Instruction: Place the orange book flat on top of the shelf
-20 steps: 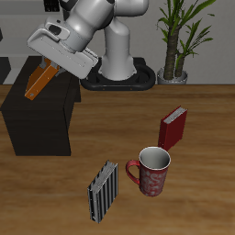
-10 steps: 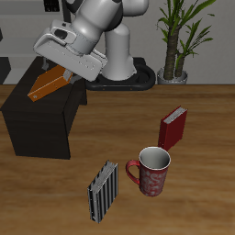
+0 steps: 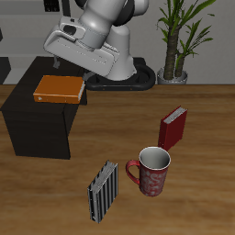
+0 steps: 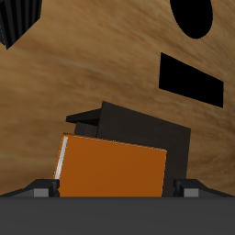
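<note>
The orange book (image 3: 59, 88) lies flat on the top of the black shelf (image 3: 41, 124), near the shelf's front edge. My gripper (image 3: 61, 64) hangs just above the book's back edge, open and empty, not touching it. In the wrist view the orange book (image 4: 112, 170) rests flat on the shelf (image 4: 138, 127), and my fingertips (image 4: 39, 189) stand wide apart on either side of it.
A red book (image 3: 173, 128) stands upright toward the middle of the table. A red patterned mug (image 3: 151, 171) and a grey-and-black striped book (image 3: 104, 191) stand nearer the front edge. A potted plant (image 3: 179, 37) is at the back beside the robot base.
The orange book went from tilted in my gripper to lying flat on the shelf top. My gripper let go of it and lifted slightly.
</note>
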